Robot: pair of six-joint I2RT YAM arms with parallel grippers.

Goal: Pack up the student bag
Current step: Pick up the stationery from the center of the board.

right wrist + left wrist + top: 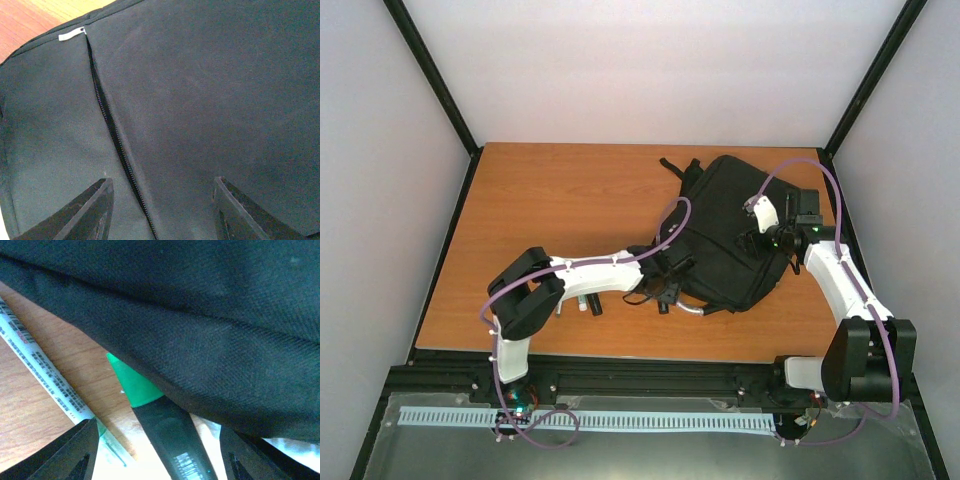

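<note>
left tool [159, 427], right tool [162, 182] both gaping, empty; I'd pinch the black marker with the green end squarely first

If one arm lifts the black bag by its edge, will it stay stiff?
Probably it sags: the student bag looks like soft woven fabric, its edge drooping over a marker. Being large, one grip likely raises only a fold.

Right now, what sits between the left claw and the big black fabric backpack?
A black pen with a green end, partly tucked under the backpack; the left wrist view shows it.
</note>
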